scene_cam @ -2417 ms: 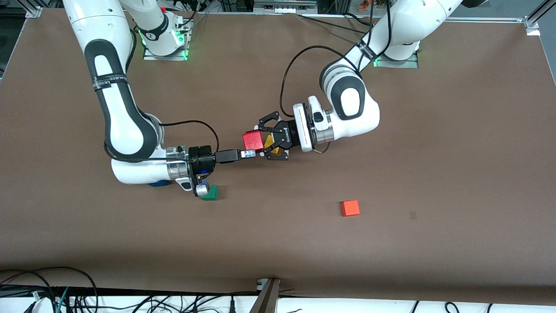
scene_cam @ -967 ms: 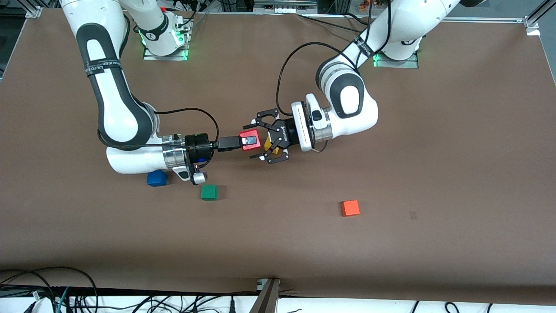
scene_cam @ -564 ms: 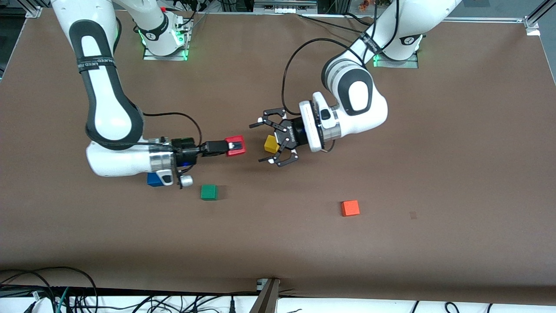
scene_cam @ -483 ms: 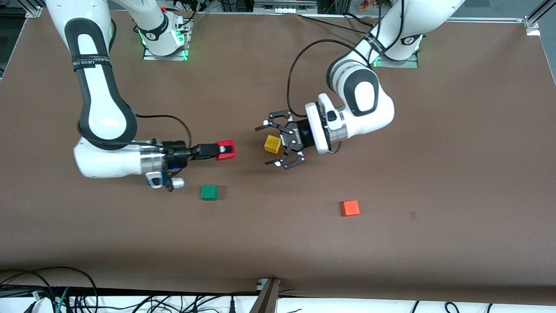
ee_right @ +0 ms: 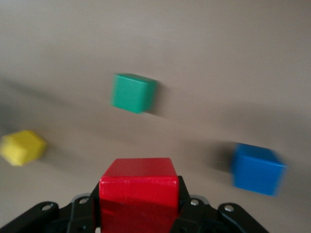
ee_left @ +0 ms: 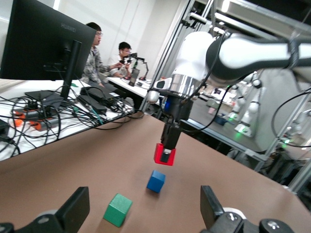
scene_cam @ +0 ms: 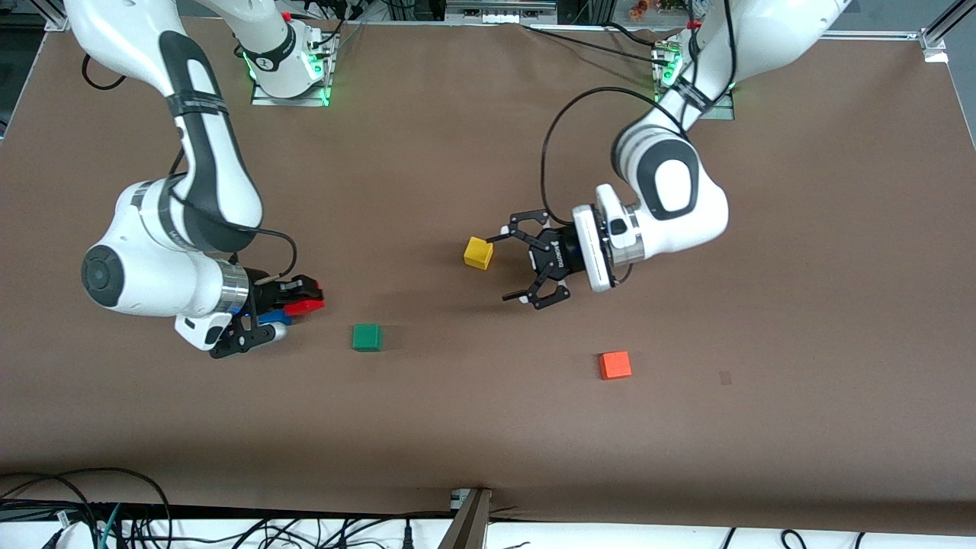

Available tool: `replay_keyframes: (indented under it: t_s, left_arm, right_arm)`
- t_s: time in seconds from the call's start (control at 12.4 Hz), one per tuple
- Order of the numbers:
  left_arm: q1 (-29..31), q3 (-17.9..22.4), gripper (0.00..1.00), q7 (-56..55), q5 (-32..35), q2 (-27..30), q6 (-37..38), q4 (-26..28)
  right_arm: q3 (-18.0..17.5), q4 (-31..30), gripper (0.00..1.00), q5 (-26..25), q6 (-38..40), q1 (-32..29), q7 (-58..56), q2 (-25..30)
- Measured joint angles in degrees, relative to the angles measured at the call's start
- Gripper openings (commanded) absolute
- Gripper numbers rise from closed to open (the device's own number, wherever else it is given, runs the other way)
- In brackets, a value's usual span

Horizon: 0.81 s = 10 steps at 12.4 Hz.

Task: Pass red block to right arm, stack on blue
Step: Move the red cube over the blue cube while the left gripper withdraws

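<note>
The right tool (scene_cam: 305, 299) is clenching the red block (scene_cam: 303, 306) from above, keeping its underside free for stacking. It is hanging over the table (scene_cam: 488, 427) just beside the blue block (ee_left: 156, 181), toward the right arm's end. The left tool (scene_cam: 526, 263) is released, empty, over the table by the yellow cube (scene_cam: 478, 252); that arm is drawing back. The green cube (scene_cam: 367, 336) is lying near the blue block.
</note>
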<state>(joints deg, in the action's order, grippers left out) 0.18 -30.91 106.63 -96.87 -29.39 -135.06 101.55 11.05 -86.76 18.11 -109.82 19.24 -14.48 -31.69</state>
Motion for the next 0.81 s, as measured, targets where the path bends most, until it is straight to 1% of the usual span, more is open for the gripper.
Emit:
replay_keyframes:
  t_s: [0.08,0.16,0.32,0.48,0.64,0.81]
  left_arm:
    - [2.4,0.1,1.0,-3.9,4.4,0.0,3.6,0.2]
    - [4.9,0.2,1.0,-8.2,9.0,0.0,7.4,0.2]
    - [10.4,0.3,1.0,-16.5,18.5,0.1,15.6,0.2]
    - [14.9,0.4,1.0,-25.0,29.1,0.5,22.1,-0.2]
    - [18.1,0.4,1.0,-33.5,41.8,1.1,28.1,-2.1]
    - [19.8,0.4,1.0,-40.8,54.0,1.4,32.3,-5.4]
  right_arm:
    - [0.1,-0.5,0.0,-4.6,-0.8,0.0,1.1,0.0]
    - [0.5,-1.4,0.0,-8.1,-2.2,0.0,1.8,-0.1]
    - [1.9,-4.2,0.0,-12.4,-6.3,0.0,2.2,-0.1]
    - [2.8,-8.9,0.0,-14.4,-13.2,-0.1,2.2,0.6]
    - [2.9,-15.0,0.0,-14.7,-21.0,0.0,3.8,2.3]
    - [2.9,-18.4,0.0,-14.9,-23.8,0.2,6.6,3.5]
